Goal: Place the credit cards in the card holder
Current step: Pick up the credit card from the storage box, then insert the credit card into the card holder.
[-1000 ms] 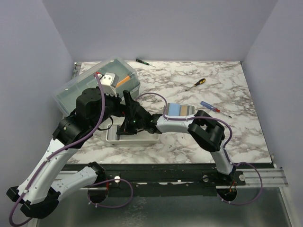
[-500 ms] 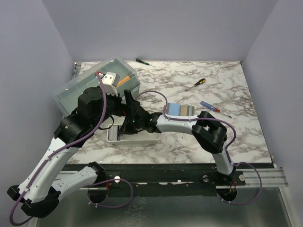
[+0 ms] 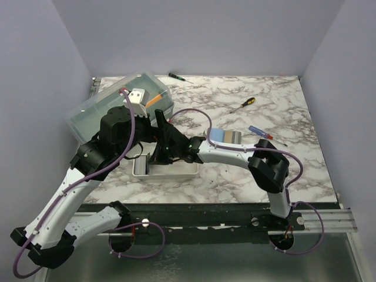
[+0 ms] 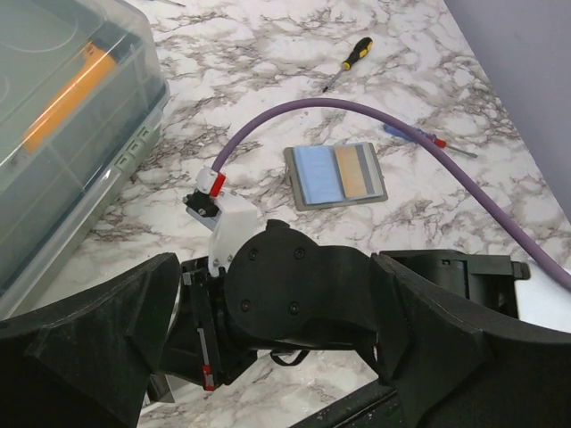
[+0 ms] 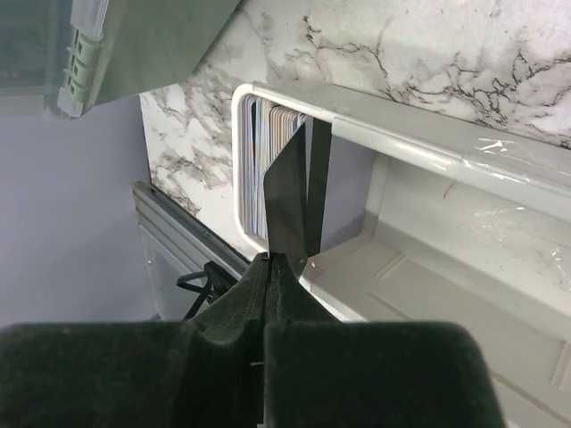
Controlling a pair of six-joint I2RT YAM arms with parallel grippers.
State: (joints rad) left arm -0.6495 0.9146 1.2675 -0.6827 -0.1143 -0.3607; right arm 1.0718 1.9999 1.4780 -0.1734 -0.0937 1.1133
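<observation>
Several credit cards (image 5: 259, 152) upright in white tray (image 5: 428, 143), right gripper (image 5: 272, 263) pinching one, left gripper (image 4: 277, 276) spread

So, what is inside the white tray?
Some credit cards stand on edge at one end of the white tray, the right gripper pinching a dark one. Their number is hidden.

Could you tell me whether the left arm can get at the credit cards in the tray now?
Probably not: the right arm sits between the left tool and the tray, and the right tool occupies the end holding the credit cards.
</observation>
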